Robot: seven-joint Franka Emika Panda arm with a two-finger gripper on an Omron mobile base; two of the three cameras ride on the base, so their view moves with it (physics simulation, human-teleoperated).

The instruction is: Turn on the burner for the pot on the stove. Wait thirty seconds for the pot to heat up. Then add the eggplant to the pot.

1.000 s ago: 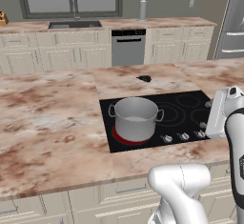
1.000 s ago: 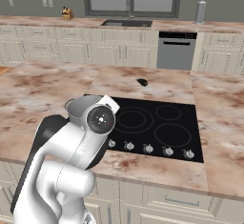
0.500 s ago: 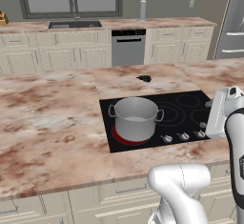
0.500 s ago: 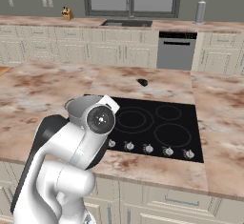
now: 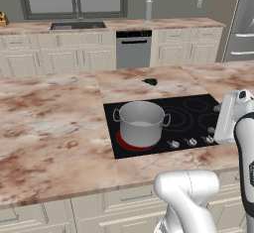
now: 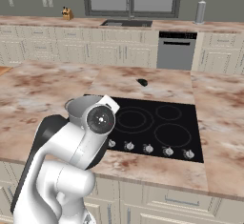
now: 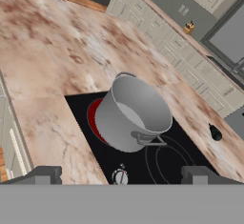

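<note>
From the left base view, the pot (image 5: 142, 123) stands on the glowing red burner (image 5: 128, 143) of the stove (image 5: 198, 109), the eggplant (image 5: 150, 82) lying well apart on the table (image 5: 54, 123). From the right, my arm hides part of the pot. My hand view shows my pincer (image 7: 124, 175) spread wide, holding nothing, above the knobs.

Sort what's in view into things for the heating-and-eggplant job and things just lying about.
For the job:
pot
burner, glowing red under the pot
stove
eggplant, on the counter behind the stove

Just about:
sink
dishwasher
grey canister
</note>
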